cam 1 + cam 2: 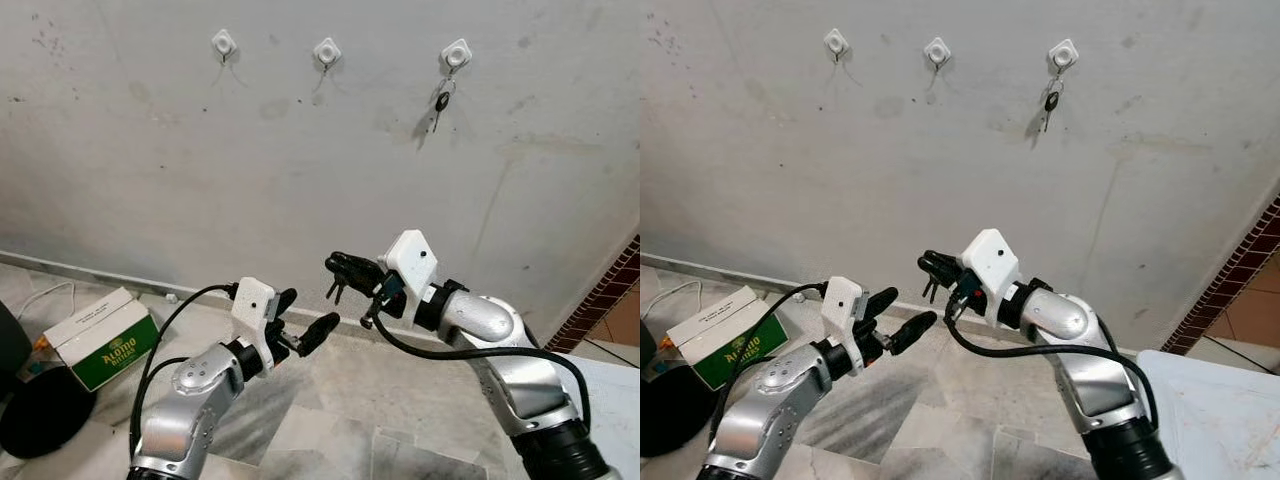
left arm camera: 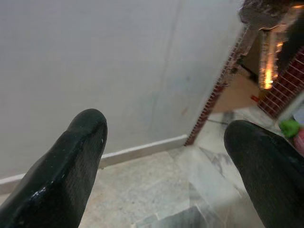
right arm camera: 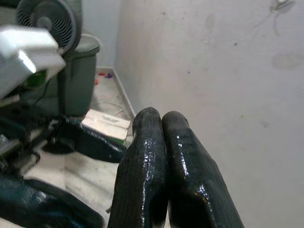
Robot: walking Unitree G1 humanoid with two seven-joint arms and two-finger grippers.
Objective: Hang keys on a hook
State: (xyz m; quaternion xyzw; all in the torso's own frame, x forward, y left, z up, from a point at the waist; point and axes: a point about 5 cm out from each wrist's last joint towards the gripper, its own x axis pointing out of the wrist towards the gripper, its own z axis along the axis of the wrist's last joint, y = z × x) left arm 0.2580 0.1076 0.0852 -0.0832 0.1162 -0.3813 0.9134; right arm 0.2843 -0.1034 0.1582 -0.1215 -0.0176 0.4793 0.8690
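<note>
Right pincer (image 1: 345, 268) clenched on keys (image 1: 340, 290), raised toward hooks at 12 o'clock (image 1: 327, 51); left pincer (image 1: 302, 318) released, moving.

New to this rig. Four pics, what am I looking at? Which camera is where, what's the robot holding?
It is a humanoid robot with two silver arms, each ending in two long black fingers. The two wide pictures come from a stereo camera on its head, looking forward and down; they show one scene. The other two come from cameras on each wrist, looking along that arm's fingers.

On the wall are three white hooks: left hook, middle hook and right hook, which already carries hanging keys. The right gripper, jaws shut, holds a dark bunch of keys dangling below it. The left gripper is raised nearby with jaws open, holding nothing. A green and white box sits on the tiled floor.
</note>
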